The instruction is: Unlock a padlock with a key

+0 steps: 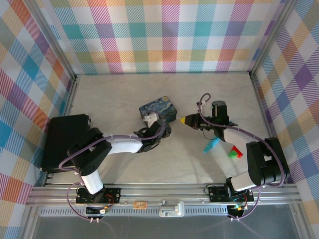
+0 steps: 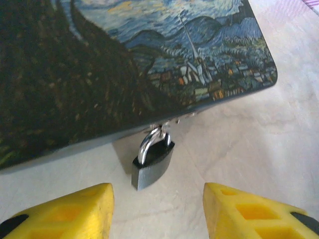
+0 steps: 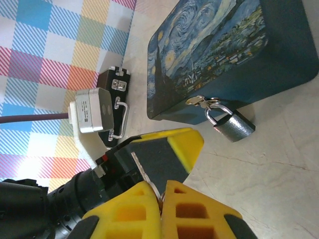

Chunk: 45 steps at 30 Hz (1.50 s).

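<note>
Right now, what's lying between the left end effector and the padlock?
The stretch is bare: in the left wrist view, plain table lies between the left end effector and the padlock.

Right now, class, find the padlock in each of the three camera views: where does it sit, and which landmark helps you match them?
Top external: the padlock cannot be made out beside the blue painted tin.
Left wrist: lower centre, the padlock hangs below the tin's edge.
Right wrist: right of centre, it hangs from the clasp on the tin's side.
Shared landmark: the blue painted tin.
</note>
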Each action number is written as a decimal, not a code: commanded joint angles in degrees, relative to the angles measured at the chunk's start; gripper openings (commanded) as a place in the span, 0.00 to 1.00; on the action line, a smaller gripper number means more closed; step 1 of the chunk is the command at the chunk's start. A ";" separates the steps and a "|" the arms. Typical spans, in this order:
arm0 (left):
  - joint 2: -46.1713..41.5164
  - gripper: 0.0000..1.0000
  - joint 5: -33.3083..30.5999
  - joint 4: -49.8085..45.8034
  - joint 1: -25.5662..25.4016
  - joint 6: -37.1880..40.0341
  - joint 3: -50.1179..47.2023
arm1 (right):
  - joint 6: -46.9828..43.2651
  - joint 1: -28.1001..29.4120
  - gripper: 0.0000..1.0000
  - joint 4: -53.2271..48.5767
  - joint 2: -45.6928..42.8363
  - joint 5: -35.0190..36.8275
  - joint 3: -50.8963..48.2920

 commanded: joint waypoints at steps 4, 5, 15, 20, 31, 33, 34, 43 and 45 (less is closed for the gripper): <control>6.39 0.50 -6.16 2.58 -0.48 3.51 4.43 | 0.73 -0.94 0.00 1.42 -1.53 -1.69 -0.99; 7.12 0.50 -6.44 2.70 -0.48 3.72 4.87 | 0.82 -1.10 0.00 1.69 -1.51 -1.86 -1.08; 14.70 0.48 -5.12 3.07 1.13 5.07 9.18 | 1.77 -1.83 0.00 3.24 -1.28 -2.16 -1.80; 15.84 0.37 -2.86 5.19 2.36 5.03 8.25 | 2.15 -2.09 0.00 3.42 -1.33 -2.03 -2.19; 12.44 0.12 4.22 10.58 5.26 3.61 3.53 | 3.52 -2.16 0.00 5.00 -0.03 -1.80 -2.82; 10.88 0.08 5.82 10.82 5.89 1.95 2.67 | 3.87 -2.18 0.00 5.17 0.34 -1.36 -3.01; 10.01 0.05 7.08 10.90 6.18 0.86 2.32 | 4.10 -2.11 0.00 5.24 0.58 -0.95 -3.19; 3.89 0.00 21.39 21.31 9.27 -10.11 -2.36 | 11.97 -2.05 0.00 11.25 3.68 4.80 -7.53; 2.90 0.00 24.17 23.45 9.78 -11.03 -3.19 | 14.69 -1.71 0.00 15.01 4.96 5.36 -9.05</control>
